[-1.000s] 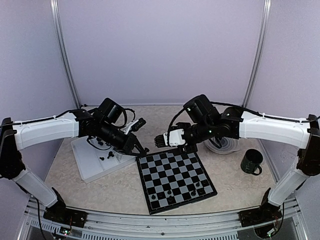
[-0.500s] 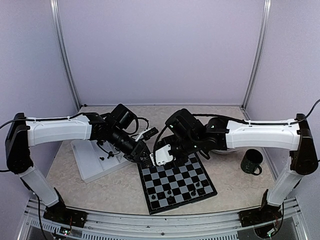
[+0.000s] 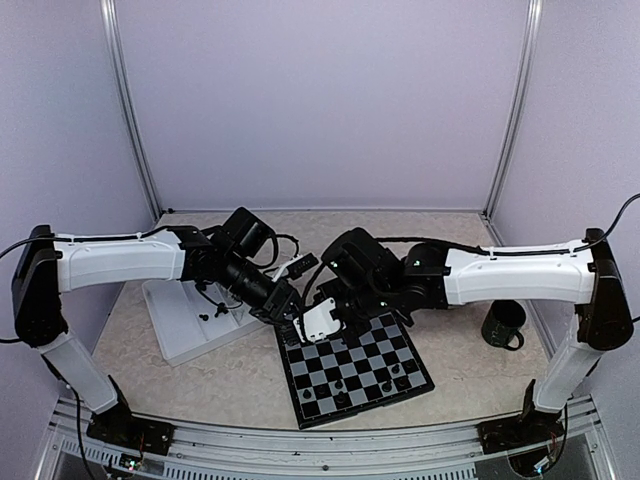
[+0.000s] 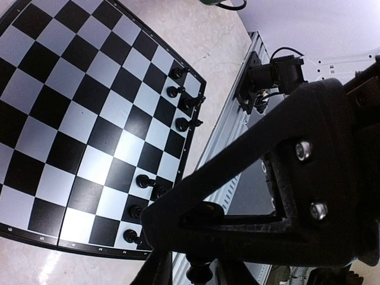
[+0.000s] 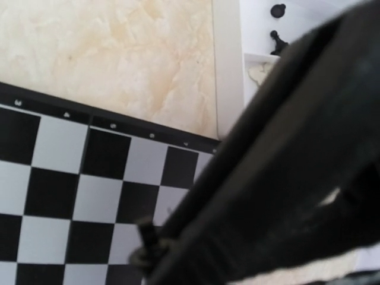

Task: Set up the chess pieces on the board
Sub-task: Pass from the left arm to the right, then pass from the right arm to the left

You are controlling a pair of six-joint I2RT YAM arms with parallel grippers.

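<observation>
Here, the left claw point(image 3: 287, 307) and right claw point(image 3: 305, 325) meet at the far-left corner of the board point(image 3: 352, 345).
Overhead: the board lies on the desk point(image 3: 240, 385), with black chess pieces point(image 3: 341, 397) along its near edge. Left wrist: those pieces line one border. Right wrist: more sit in the white tray point(image 5: 228, 65). Neither claw's grip can be made out.

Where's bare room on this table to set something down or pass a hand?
Free: the middle squares of the flat black-and-grey chessboard; the beige tabletop between board and dark green mug; tabletop in front of the white plastic tray. Crowded: board's far-left corner, where left hand and right hand meet; its near edge, dotted with small black chess pieces.
</observation>
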